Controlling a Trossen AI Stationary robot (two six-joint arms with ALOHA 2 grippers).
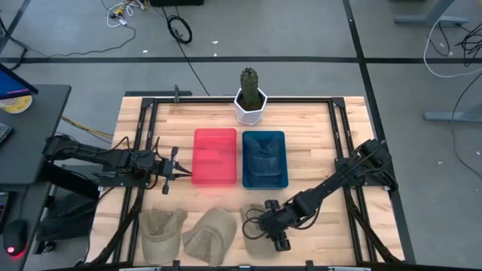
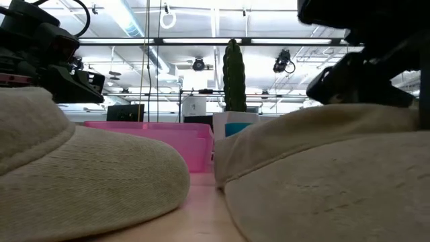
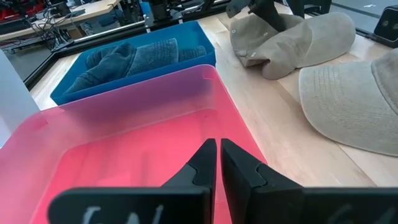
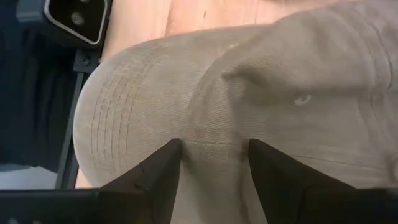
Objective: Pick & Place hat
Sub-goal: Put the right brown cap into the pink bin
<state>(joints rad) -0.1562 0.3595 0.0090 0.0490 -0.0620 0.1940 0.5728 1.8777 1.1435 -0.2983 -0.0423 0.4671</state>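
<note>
— How much of the hat under the right gripper can you make out?

— Little from above: the arm covers most of it, so only a tan edge of that third hat shows. The wrist camera does better. It shows a beige corded fabric, a stitched brim curving off to one side and a small eyelet on the crown, all directly ahead of the jaws.

— And the jaws themselves?

— Apart, with hat fabric filling the gap ahead of them. Whether they touch the cloth, I cannot tell.

— The other hats?

— Two more tan ones lie on the worktop, the outer hat and the middle hat, both off to the side of the right jaws, toward the left arm. At table height they swell up so large that they block much of the view (the cactus, part of the pink bin, both grippers and the ceiling still show above and between them).

— Left arm?

— The left gripper sits at the pink bin's outer wall, jaws closed together on nothing, the bin's floor just past their tips. Beyond that is the blue bin, with dark folded cloth in it; what the cloth is, I cannot tell.
</note>
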